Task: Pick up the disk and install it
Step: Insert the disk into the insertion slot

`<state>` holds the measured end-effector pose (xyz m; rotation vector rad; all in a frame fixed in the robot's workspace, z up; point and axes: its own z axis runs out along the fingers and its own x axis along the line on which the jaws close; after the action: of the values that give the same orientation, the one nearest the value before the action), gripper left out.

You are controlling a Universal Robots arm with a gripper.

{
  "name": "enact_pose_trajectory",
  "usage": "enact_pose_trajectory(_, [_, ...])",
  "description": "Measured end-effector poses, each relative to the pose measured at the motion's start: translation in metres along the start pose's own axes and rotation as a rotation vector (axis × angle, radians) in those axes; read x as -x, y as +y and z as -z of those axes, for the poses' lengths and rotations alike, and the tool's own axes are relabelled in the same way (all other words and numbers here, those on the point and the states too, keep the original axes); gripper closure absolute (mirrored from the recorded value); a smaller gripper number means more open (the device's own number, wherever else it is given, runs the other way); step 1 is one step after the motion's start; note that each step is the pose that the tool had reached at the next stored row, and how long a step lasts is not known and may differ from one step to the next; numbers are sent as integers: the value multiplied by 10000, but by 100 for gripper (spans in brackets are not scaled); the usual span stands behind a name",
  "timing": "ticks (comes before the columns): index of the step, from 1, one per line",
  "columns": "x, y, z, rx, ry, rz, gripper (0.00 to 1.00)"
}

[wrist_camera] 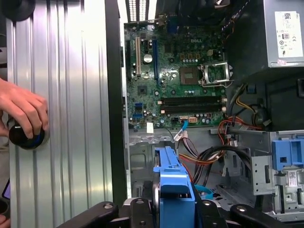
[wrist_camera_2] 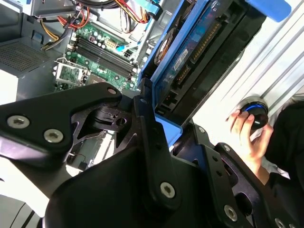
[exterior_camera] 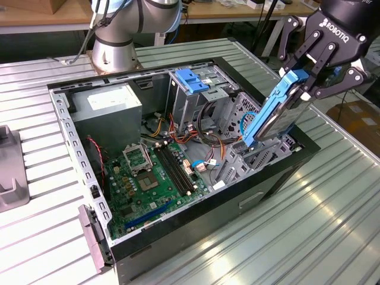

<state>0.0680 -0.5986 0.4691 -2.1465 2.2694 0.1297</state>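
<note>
Holding the disk [exterior_camera: 274,113] clamped in our fingers [exterior_camera: 321,62], we hang above the open computer case [exterior_camera: 249,196]; its long axis tilts down toward seven o'clock in the exterior view, pointing into the drive bay [exterior_camera: 246,157] below

A robotics lab or workshop set up for computer assembly. An open desktop computer case [exterior_camera: 178,178] lies on its side on a bench [exterior_camera: 332,231] topped with ribbed metal slats, its green motherboard [exterior_camera: 154,178], grey power-supply box [exterior_camera: 113,104], coloured cables [exterior_camera: 208,148] and blue drive bays [exterior_camera: 193,80] exposed. The silver base of an industrial robot arm [exterior_camera: 116,41] is bolted at the bench's far edge. Behind it stand wooden worktables [exterior_camera: 35,18] with loose cables, and cardboard boxes [exterior_camera: 362,119] sit on the floor at the exterior view's right. In the first wrist view, a person's hand [wrist_camera: 21,111] rests on a round black knob [wrist_camera: 26,135] on the bench.
</note>
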Motion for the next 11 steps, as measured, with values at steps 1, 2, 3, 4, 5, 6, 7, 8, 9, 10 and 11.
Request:
enact_pose_trajectory(1, [1, 1, -11, 0, 0, 7, 63])
enact_pose_trajectory(2, [3, 1, -37, 0, 1, 14, 63])
enact_pose_trajectory(3, [5, 2, -59, 1, 1, 17, 63])
enact_pose_trajectory(4, [8, 3, -77, 1, 2, 22, 63])
enact_pose_trajectory(5, [11, 4, -93, 1, 2, 25, 63])
enact_pose_trajectory(6, [16, 4, -108, 2, 2, 30, 63])
enact_pose_trajectory(7, [23, 5, -119, 2, 3, 36, 63])
enact_pose_trajectory(8, [31, 4, -130, 3, 3, 44, 63])
enact_pose_trajectory(9, [46, 5, -147, 3, 2, 57, 63])
enact_pose_trajectory(10, [52, 5, -157, 4, 3, 69, 63])
enact_pose_trajectory(11, [52, 6, -163, 5, 2, 75, 63])
